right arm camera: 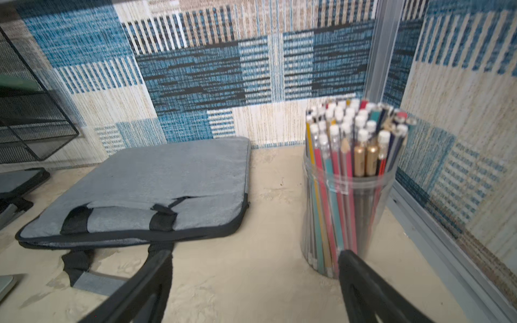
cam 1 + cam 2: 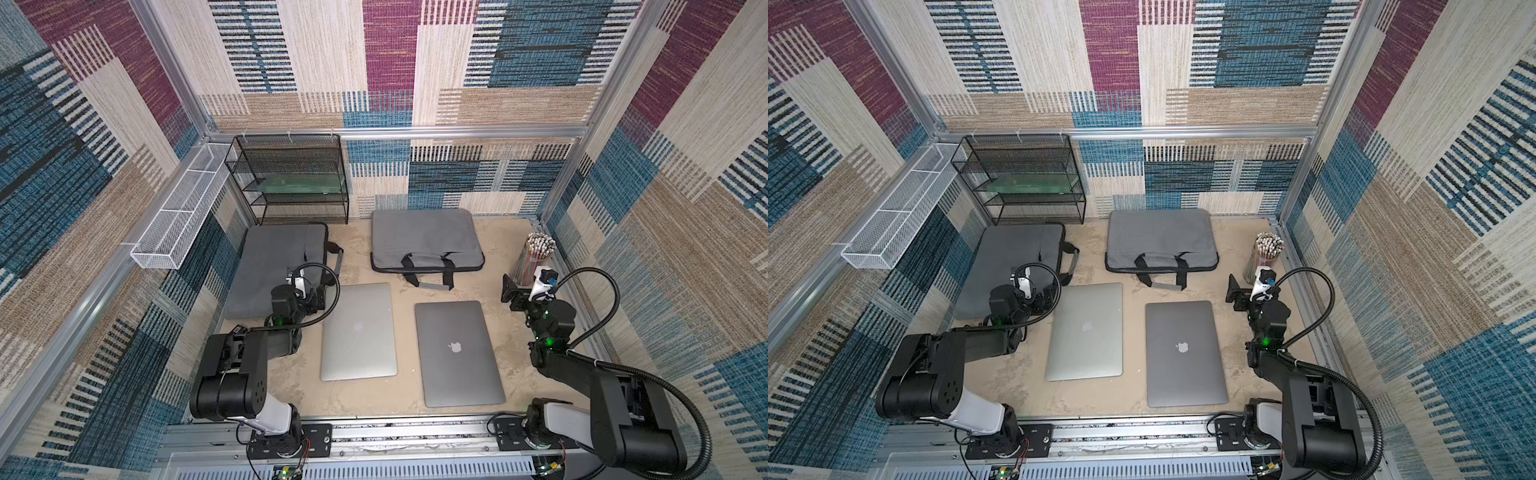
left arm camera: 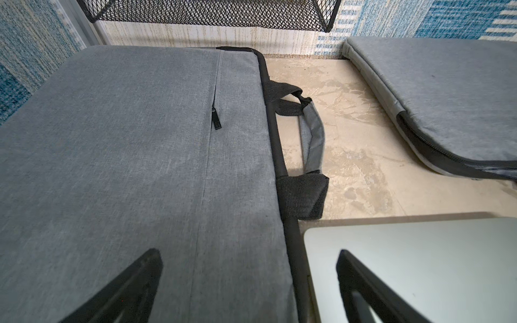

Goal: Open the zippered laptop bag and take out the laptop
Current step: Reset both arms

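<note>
Left hand point(image 3: 247, 253) is wide and empty, low over the near end of left bag point(image 2: 274, 266). One finger is over the fabric, the other over the far-left corner of silver laptop point(image 2: 358, 332). Right hand point(image 1: 255, 253) is also wide and empty, well right of silver laptop, aimed between right bag point(image 2: 426, 243) and jar point(image 2: 536, 257).

Silver laptop lies flat and shut on counter point(image 2: 374, 399). Grey laptop point(image 2: 457, 353) is just right of it, not touching. Both are outside the bags, and I can't tell if either bag holds another.

Left bag lies just left of silver laptop and runs beyond it, long axis pointing away from the robot. Its black zip edge point(image 3: 275, 134) and handle point(image 3: 312, 134) face silver laptop. Left hand is much the nearer one, and the zip edge runs straight ahead from between its fingers. Pocket pull point(image 3: 216, 121) sits on the top face, further on.

Right bag is beyond silver laptop to the right, long axis crosswise, handles toward the robot. Its zip edge looks parted.

Rack point(image 2: 291, 178) is farthest, beyond silver laptop to the left.

No readable writing, only an Apple logo point(image 2: 456, 346) on each lid.
</note>
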`<move>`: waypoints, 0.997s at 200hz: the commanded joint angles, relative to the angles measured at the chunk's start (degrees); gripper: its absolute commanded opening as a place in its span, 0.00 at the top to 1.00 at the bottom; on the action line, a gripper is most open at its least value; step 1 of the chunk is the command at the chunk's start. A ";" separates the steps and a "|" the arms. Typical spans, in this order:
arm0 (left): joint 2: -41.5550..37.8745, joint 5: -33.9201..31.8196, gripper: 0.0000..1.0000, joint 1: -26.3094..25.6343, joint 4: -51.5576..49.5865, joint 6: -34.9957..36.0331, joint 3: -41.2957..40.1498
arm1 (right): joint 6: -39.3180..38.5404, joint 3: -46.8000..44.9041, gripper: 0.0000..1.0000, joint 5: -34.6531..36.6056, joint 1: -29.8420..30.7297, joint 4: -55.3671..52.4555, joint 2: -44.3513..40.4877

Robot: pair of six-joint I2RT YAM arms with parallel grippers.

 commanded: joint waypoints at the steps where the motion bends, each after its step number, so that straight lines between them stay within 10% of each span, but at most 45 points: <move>1: -0.03 0.23 0.01 0.04 -0.08 0.98 0.20 | -0.39 -0.54 0.05 -0.61 -0.31 4.84 0.63; 48: -0.09 0.23 0.01 0.02 -0.16 1.02 0.21 | -2.20 0.51 0.05 -4.84 0.42 15.29 13.32; 199: 0.05 0.27 0.01 0.04 -0.16 1.04 0.33 | -4.17 5.17 0.05 -0.42 3.55 6.27 13.61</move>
